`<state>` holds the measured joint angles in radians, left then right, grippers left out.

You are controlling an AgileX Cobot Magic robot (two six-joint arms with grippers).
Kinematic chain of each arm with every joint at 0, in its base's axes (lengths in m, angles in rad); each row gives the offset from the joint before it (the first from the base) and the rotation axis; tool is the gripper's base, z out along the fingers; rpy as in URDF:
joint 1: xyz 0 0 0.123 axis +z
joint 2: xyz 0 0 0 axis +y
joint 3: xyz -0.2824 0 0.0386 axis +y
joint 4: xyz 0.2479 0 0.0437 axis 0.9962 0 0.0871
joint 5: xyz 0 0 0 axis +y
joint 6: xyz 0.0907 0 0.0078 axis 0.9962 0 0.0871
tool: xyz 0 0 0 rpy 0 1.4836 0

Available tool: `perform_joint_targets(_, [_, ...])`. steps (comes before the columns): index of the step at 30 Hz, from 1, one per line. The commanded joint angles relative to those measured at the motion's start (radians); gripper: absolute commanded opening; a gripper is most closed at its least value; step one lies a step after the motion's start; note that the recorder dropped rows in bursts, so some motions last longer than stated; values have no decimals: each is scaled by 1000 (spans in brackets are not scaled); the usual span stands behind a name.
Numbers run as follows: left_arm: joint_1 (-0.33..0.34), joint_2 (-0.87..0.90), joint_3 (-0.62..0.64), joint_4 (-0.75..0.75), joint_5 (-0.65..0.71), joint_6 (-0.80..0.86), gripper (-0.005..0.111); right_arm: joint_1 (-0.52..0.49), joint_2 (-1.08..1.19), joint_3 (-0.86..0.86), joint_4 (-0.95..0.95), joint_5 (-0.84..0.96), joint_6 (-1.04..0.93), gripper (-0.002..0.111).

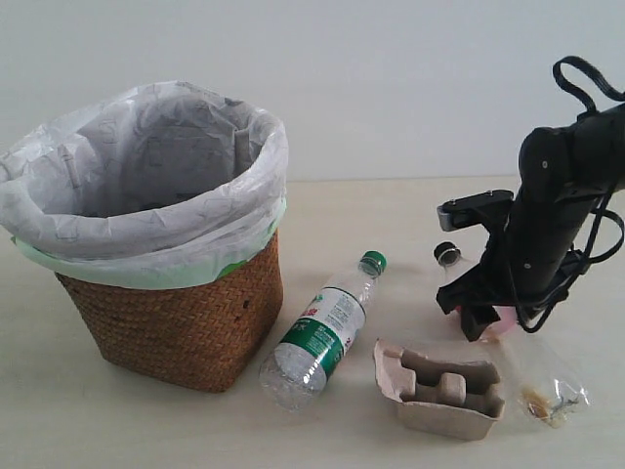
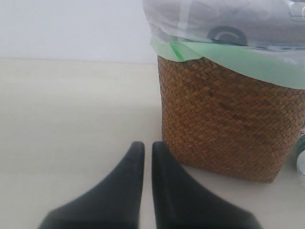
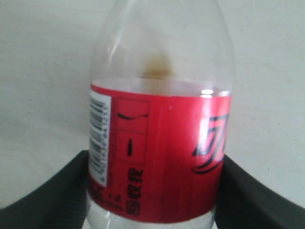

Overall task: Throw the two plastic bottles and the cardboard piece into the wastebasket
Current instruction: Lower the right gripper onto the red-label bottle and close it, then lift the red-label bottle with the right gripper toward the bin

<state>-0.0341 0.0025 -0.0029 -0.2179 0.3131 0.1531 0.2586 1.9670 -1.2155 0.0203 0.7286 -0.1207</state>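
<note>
The wastebasket [image 1: 186,327] stands at the left, wicker with a white bag [image 2: 228,129]. Beside it lies the green-capped bottle [image 1: 322,332], cap pointing away; the left wrist view catches only a sliver of it [image 2: 301,157]. The cardboard piece [image 1: 439,386] rests in front, right of that bottle. At the right lies the red-label bottle [image 3: 162,143], its black cap [image 1: 447,253] showing. My right gripper [image 1: 479,318] is down on it, a finger pressed against each side of the label [image 3: 156,162]. My left gripper [image 2: 147,145] is shut and empty, held above the table near the basket, outside the exterior view.
The clear lower end of the red-label bottle, with brownish residue, lies at the front right, next to the cardboard piece. The pale tabletop [image 1: 391,215] runs back to a plain wall.
</note>
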Motion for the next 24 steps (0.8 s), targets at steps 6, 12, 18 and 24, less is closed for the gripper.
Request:
perform_joint_targets(6, [3, -2, 3, 2, -1, -9, 6, 1, -164, -8, -8, 64, 10, 0])
perform_joint_targets(12, [3, -2, 3, 2, -1, -9, 6, 1, -352, -2, 55, 115, 10, 0])
perform_joint_targets(18, [3, -2, 3, 2, -1, -9, 6, 1, -426, 9, 125, 210, 10, 0])
perform_joint_targets(24, [3, -2, 3, 2, -1, -9, 6, 1, -486, 92, 112, 149, 10, 0])
